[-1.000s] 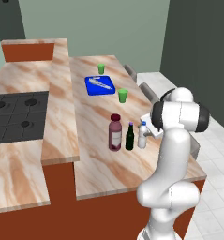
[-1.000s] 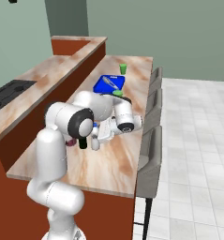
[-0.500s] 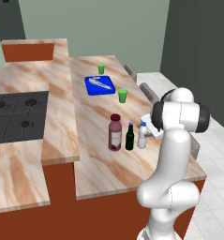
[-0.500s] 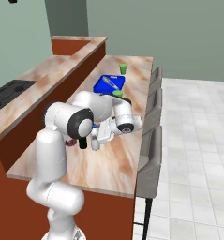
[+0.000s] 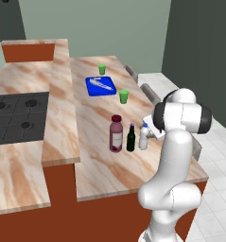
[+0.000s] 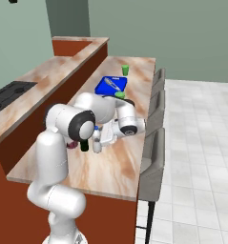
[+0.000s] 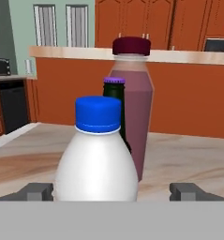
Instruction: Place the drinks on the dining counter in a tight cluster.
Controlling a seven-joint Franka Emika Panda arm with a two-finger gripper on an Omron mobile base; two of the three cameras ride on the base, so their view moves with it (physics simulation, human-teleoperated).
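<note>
Gripper (image 7: pixel 109 191) wider; white bottle (image 7: pixel 95 159) upright

A simulated kitchen seen from above and behind a white robot arm (image 5: pixel 173 189) that rises at the lower right of the frame. Near the centre, on a long marble dining counter (image 5: pixel 93 165) with a reddish-brown base, three bottles stand upright in a close row: a stout maroon bottle (image 5: pixel 116 134), a slim dark green bottle (image 5: pixel 131 138) and a white bottle (image 5: pixel 143 137) with a blue cap. Higher up lie a blue tray (image 5: pixel 100 85) and two small green cups (image 5: pixel 124 96). A black stove (image 5: pixel 15 118) sits at the left.
</note>
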